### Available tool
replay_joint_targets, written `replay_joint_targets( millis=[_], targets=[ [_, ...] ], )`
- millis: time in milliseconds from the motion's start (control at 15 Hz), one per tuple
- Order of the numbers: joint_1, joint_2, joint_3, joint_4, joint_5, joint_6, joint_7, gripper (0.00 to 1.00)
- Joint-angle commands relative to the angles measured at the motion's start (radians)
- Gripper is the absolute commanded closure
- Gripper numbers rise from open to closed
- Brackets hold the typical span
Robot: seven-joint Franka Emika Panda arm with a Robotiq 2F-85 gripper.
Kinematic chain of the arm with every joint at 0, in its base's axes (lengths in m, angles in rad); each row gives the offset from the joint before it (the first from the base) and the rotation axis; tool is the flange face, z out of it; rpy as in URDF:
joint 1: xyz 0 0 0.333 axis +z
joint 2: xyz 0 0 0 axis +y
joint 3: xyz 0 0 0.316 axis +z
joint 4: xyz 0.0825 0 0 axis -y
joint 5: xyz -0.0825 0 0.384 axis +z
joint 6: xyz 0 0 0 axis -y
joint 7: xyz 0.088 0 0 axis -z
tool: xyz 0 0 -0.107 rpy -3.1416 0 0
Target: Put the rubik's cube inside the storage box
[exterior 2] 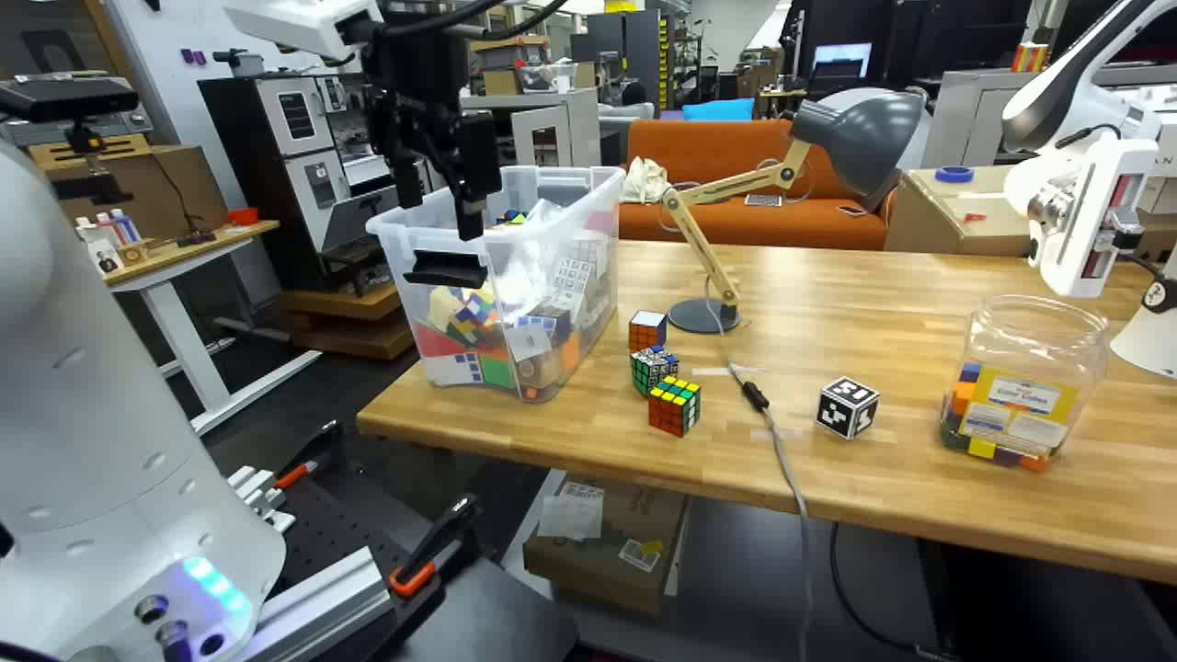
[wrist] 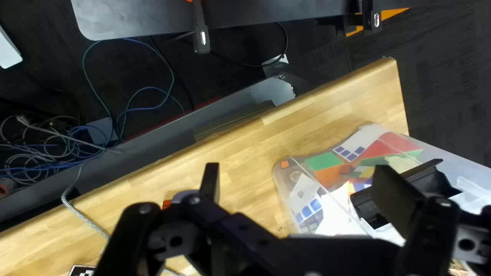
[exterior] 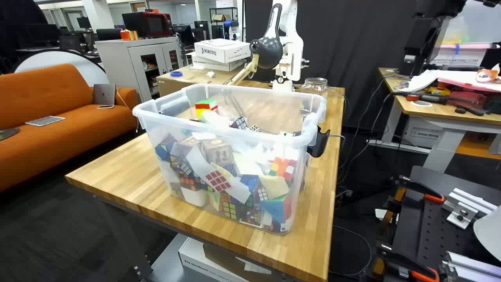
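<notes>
Three Rubik's cubes stand on the wooden table beside the storage box in an exterior view: a back one with a white top, a patterned one and a front one with a yellow-green top. In the wrist view, a red bit of a cube shows behind a finger. The see-through storage box holds many cubes and papers; it shows in both exterior views and the wrist view. My gripper is open and empty, high near the box's handle end; fingers are wide apart in the wrist view.
A desk lamp stands behind the cubes, its cord crossing the table. A black-and-white cube and a clear jar stand farther along. A white arm-like device is beyond. The table edge faces the robot.
</notes>
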Motion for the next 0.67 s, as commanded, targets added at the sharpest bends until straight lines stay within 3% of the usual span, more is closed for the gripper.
replay_joint_targets(
  millis=[0,600],
  targets=[
    [-0.011,0.003,0.01,0.001,0.009,-0.002,-0.007,0.0],
    [-0.002,0.033,0.007,0.02,0.014,-0.002,-0.009,0.0]
  ],
)
